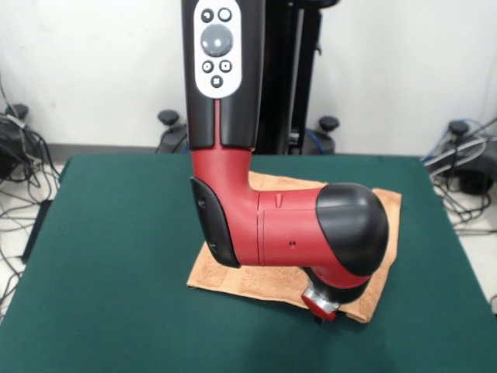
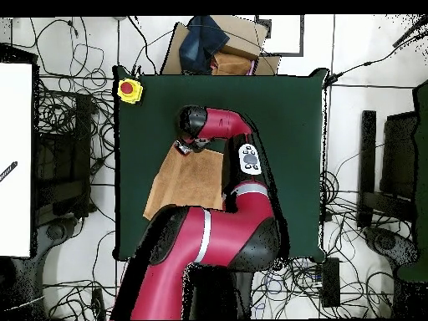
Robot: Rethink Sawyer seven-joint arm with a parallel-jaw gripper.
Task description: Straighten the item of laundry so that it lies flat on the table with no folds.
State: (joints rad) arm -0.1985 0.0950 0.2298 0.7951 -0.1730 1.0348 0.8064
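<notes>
The peach-orange towel [image 1: 224, 280] lies on the dark green table [image 1: 109, 233], near its middle, and the arm hides much of it. In the overhead view the towel [image 2: 188, 182] looks spread out, slightly askew to the table [image 2: 292, 125]. My gripper [image 1: 318, 311] hangs under the black wrist and sits low at the towel's near right corner in the front view. In the overhead view my gripper [image 2: 187, 148] is at the towel's upper left corner. The gripper's black fingertips show in the front view, at the towel's edge, but contact with the cloth cannot be told.
A yellow box with a red button [image 2: 129, 89] sits on a table corner. A cardboard box with dark blue cloth [image 2: 216, 40] stands beyond the table's far edge. Cables cover the floor on all sides.
</notes>
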